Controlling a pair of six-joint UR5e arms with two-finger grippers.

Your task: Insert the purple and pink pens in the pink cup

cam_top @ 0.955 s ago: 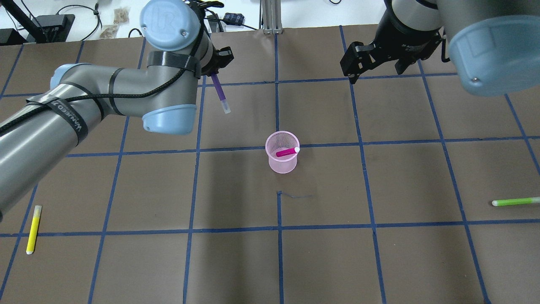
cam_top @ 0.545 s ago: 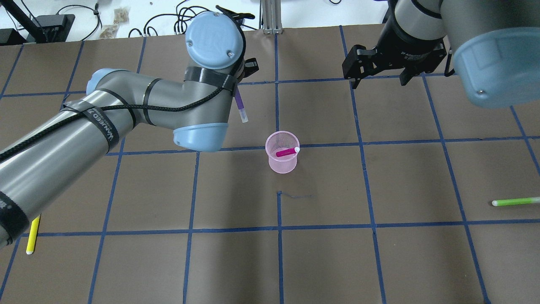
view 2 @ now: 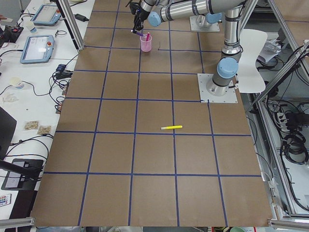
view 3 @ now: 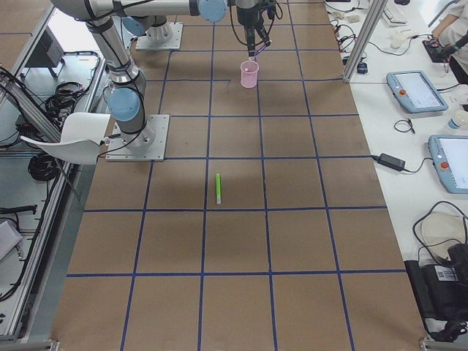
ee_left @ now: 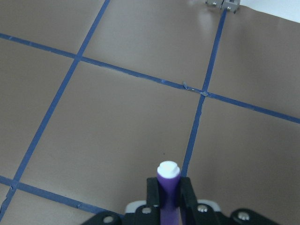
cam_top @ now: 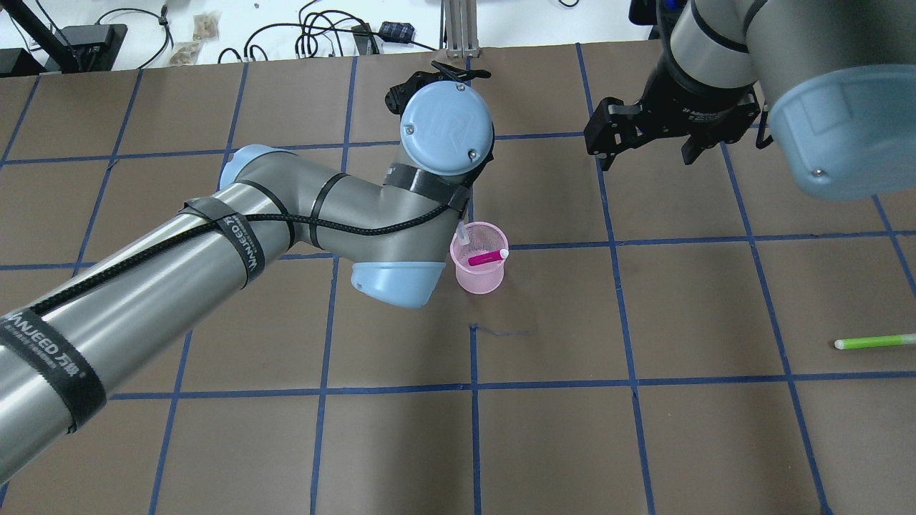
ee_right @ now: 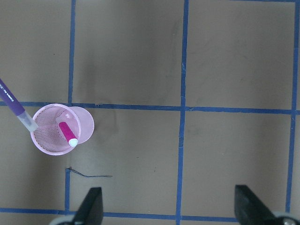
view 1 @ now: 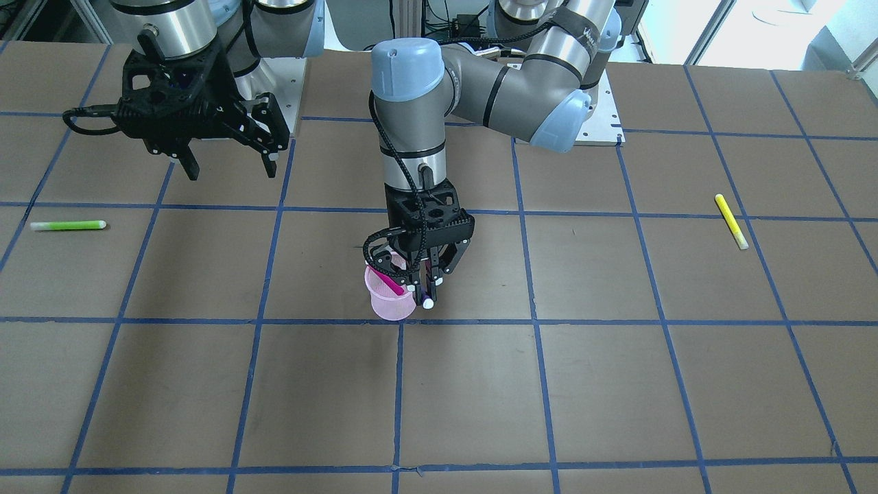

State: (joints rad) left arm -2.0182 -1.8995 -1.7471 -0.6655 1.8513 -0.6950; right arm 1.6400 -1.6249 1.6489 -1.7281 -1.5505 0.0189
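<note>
The pink mesh cup (cam_top: 478, 275) stands upright mid-table, also in the front view (view 1: 388, 307) and the right wrist view (ee_right: 83, 123). A pink pen (cam_top: 486, 257) leans inside it. My left gripper (view 1: 422, 291) is shut on the purple pen (view 1: 427, 287) and holds it tip-down right beside the cup. The pen's pale tip (cam_top: 463, 234) is at the cup's rim, on the side towards my left; the right wrist view shows the pen (ee_right: 16, 108) slanting to that rim. My right gripper (view 1: 226, 165) is open and empty, high and off to the side.
A yellow pen (view 1: 731, 221) lies on the table on my left side. A green pen (cam_top: 873, 341) lies on my right side. The brown mat carries a blue tape grid. Cables and boxes sit beyond the table's far edge.
My left arm has swung right with the purple pen, from the far left square to the cup's rim. My right gripper has drifted slightly and stayed open.
</note>
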